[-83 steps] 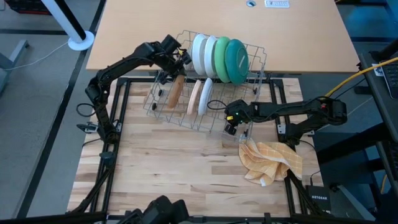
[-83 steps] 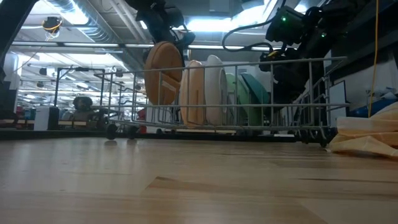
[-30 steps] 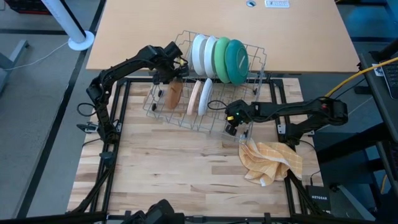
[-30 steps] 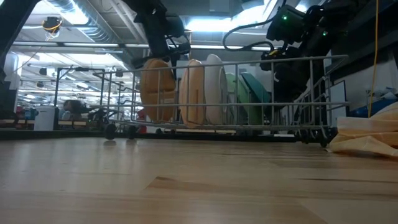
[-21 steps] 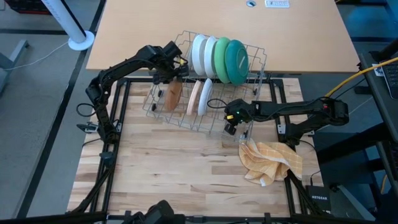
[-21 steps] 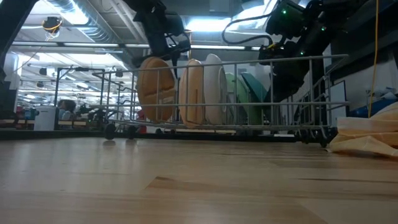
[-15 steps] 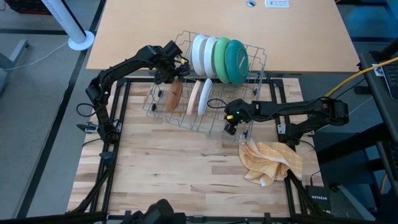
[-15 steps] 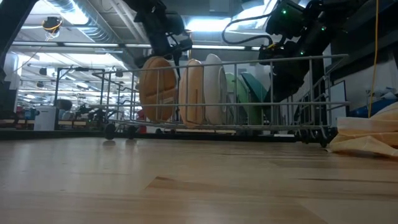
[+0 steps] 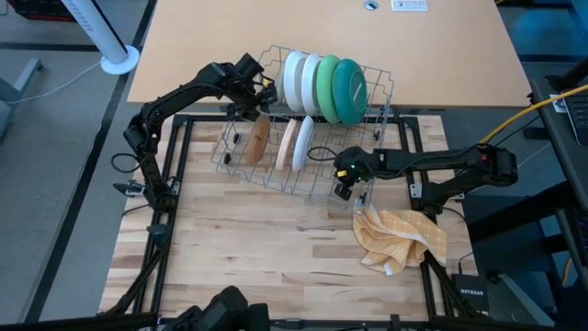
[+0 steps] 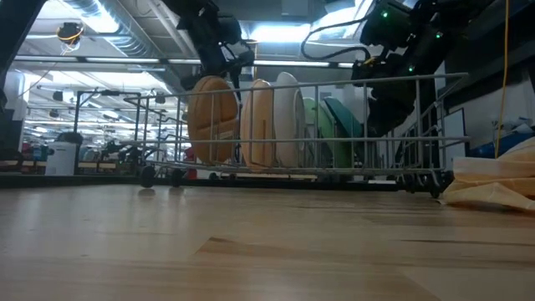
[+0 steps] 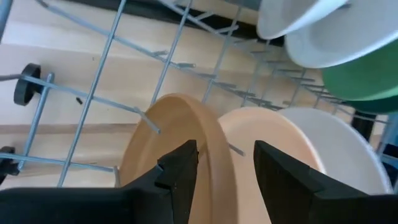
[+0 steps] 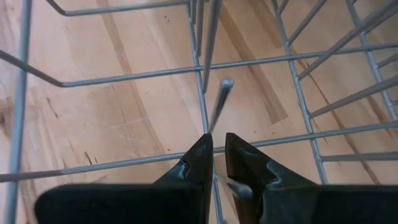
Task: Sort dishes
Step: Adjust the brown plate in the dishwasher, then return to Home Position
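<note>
A grey wire rack (image 9: 390, 92) stands on the table. In its near row a brown plate (image 11: 180, 143), a tan plate (image 11: 267, 137) and a small white plate (image 11: 336, 149) stand on edge. In its far row stand larger white (image 9: 299, 81), green (image 9: 326, 87) and teal (image 9: 349, 89) plates. My left gripper (image 11: 225, 152) is open just above the brown plate (image 9: 256, 138), one finger on each side of its top rim, and I see no touch. My right gripper (image 12: 217, 140) is at the rack's near right corner (image 9: 344, 184), shut on a wire. My right gripper pinches a thin upright wire (image 12: 216, 109) of the rack between its two fingertips, at the rack's near right corner. The fingers slant down at it from the table's right side. The rack rests on the table.
A crumpled yellow checked cloth (image 9: 401, 237) lies on the table near the rack's right corner, just below my right arm. Bare wood spreads over the near half of the table (image 9: 257, 248). A tan desk (image 9: 322, 28) lies beyond the rack.
My left gripper has tipped a little over the brown plate's rim. The plate now stands lower in the rack's left slot; before, my left gripper held it raised and tilted.
</note>
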`<state>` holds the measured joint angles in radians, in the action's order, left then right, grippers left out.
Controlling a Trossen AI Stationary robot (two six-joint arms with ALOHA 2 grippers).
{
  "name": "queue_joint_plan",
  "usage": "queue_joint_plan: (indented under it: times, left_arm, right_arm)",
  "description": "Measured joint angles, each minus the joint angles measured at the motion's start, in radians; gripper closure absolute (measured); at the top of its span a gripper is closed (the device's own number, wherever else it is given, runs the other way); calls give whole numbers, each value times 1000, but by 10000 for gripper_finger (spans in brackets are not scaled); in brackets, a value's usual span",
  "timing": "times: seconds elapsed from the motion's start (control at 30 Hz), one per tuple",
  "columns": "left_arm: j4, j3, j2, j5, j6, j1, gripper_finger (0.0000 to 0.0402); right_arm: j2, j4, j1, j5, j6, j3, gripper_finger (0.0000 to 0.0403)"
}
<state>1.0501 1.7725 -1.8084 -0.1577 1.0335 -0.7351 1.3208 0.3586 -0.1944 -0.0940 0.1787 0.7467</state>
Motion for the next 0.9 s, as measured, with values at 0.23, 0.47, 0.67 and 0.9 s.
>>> queue_joint_plan:
  times: [0.23, 0.47, 0.67, 0.9]
  left_arm:
    - [-20, 0, 65, 1, -25, -28, 252]
    - [-20, 0, 178, 16, -153, -54, 252]
    - [-11, 0, 336, 80, -411, -31, 252]
    - [8, 0, 582, 244, -718, 119, 252]
  right_arm:
    - [-72, 10, 0, -19, 8, 21, 354]
    - [-152, 31, -2, -22, 6, 105, 354]
    - [-256, 187, -2, -27, -27, 273, 354]
    - [-463, 297, -2, -53, -48, 468, 354]
